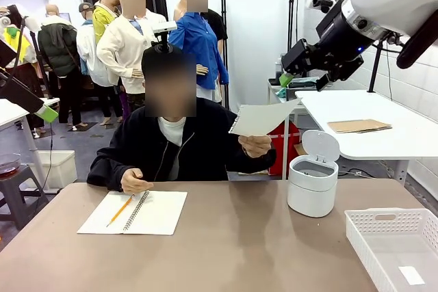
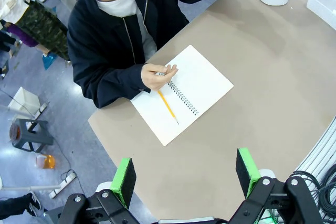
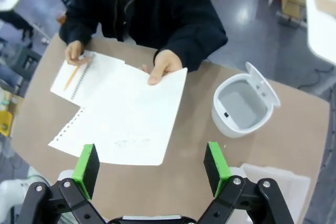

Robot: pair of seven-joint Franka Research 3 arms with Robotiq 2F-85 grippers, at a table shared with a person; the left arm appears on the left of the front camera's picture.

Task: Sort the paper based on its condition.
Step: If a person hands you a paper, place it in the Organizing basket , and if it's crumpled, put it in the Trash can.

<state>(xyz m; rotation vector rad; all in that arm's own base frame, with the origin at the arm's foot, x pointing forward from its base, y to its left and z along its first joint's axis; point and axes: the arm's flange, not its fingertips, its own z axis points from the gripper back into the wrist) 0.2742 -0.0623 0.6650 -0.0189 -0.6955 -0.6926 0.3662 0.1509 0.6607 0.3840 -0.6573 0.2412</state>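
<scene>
A person's hand (image 3: 164,66) grips the far edge of a flat white paper sheet (image 3: 126,114), whose left edge is ragged with torn holes. Beyond the sheet's left corner lies an open spiral notebook (image 3: 92,74) with a yellow pencil (image 3: 71,77) on it, and the person's other hand (image 3: 75,52) rests there. Right of the sheet, a white bin (image 3: 239,109) stands lid-up on the brown tabletop (image 3: 299,135). The right gripper (image 3: 150,149) has its green-padded fingers (image 3: 86,169) spread wide, framing the sheet's near edge.

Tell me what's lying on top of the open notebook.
A yellow pencil lies on the notebook, on its left page beside the spiral. The person's hand rests on its far edge, and the bit of page under that hand is covered.
</scene>
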